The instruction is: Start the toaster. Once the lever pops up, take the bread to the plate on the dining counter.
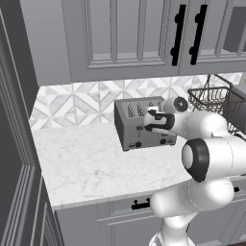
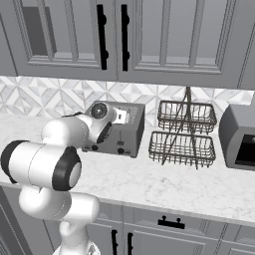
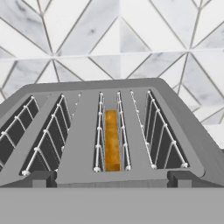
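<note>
Sitting upright in toaster (image 3: pixel 109 131) slot, bread (image 3: pixel 112 140) clears both wire guards

I see the marble worktop (image 2: pixel 164 187) carrying the toaster (image 2: pixel 124 132), a wire basket rack (image 2: pixel 184 134) to its right, and a grey appliance (image 2: pixel 239 137) at far right.

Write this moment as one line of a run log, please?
stage: at toaster, lever not yet pressed | bread: in third slot from left, hand view | gripper: open, above toaster front

Grey toaster (image 3: pixel 109 131), orange-tan bread (image 3: pixel 112 140), white grey-veined marble worktop (image 1: pixel 91 163), grey-and-white triangle-patterned backsplash (image 3: pixel 109 39).
</note>
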{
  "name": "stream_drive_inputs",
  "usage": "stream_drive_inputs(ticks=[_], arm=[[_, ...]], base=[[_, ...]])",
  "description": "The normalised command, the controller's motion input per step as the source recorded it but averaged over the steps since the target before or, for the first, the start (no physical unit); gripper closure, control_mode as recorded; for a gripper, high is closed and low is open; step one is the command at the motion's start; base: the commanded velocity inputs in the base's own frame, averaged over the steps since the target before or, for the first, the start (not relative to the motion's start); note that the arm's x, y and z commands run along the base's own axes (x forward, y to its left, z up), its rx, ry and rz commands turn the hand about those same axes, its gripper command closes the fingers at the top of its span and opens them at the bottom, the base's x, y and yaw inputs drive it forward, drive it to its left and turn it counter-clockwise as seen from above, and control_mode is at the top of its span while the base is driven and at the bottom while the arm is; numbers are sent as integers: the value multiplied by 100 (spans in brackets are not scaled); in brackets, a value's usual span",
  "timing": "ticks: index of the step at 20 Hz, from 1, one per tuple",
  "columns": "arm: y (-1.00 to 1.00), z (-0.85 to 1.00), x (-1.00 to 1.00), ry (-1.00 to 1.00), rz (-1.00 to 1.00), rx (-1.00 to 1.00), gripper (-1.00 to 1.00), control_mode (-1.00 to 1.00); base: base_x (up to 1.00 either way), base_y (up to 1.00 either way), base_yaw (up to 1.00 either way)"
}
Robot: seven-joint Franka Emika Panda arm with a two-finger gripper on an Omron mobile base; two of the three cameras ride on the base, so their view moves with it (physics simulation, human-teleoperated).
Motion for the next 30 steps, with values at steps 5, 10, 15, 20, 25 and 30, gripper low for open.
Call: stream_drive_inputs(ticks=[5,10,15,20,25,30], arm=[[0,0,0,0,0,0,-100,-100],[0,0,0,0,0,0,-100,-100],[0,0,0,0,0,0,-100,-100],[0,0,0,0,0,0,-100,-100],[0,0,0,0,0,0,-100,-100],[0,0,0,0,0,0,-100,-100]], base=[[0,0,0],[0,0,0],[0,0,0],[0,0,0],[0,0,0],[0,0,0]])
